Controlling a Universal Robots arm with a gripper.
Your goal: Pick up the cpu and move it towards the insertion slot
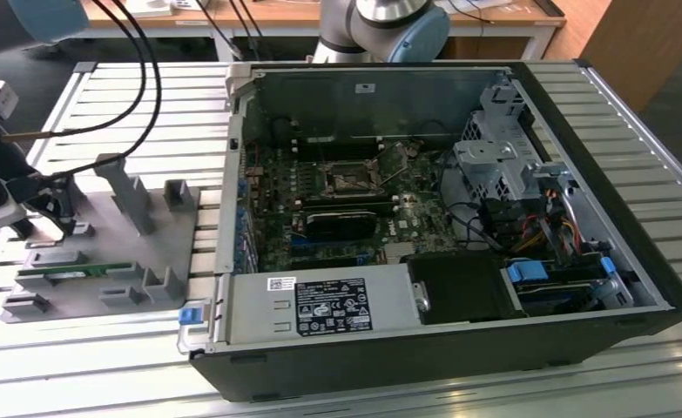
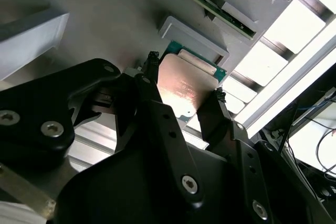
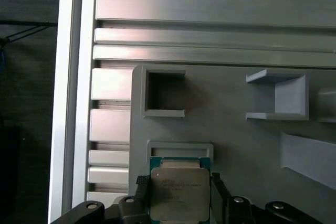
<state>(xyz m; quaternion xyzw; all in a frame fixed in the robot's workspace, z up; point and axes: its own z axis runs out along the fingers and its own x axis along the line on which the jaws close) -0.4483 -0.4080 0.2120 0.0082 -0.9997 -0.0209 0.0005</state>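
Gripper point(image 2: 185, 77) clamped on opposite edges of the cpu point(image 2: 184, 90), right at a small pocket of the gray fixture plate point(image 3: 236, 145). Insertion slot point(image 1: 349, 178) is well apart from the plate, inside the computer case point(image 1: 434, 348).

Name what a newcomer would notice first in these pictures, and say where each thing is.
The open computer case dominates the exterior view's middle, with the insertion slot inside it. In both wrist views the gripper clasps the shiny cpu over the grey fixture plate.
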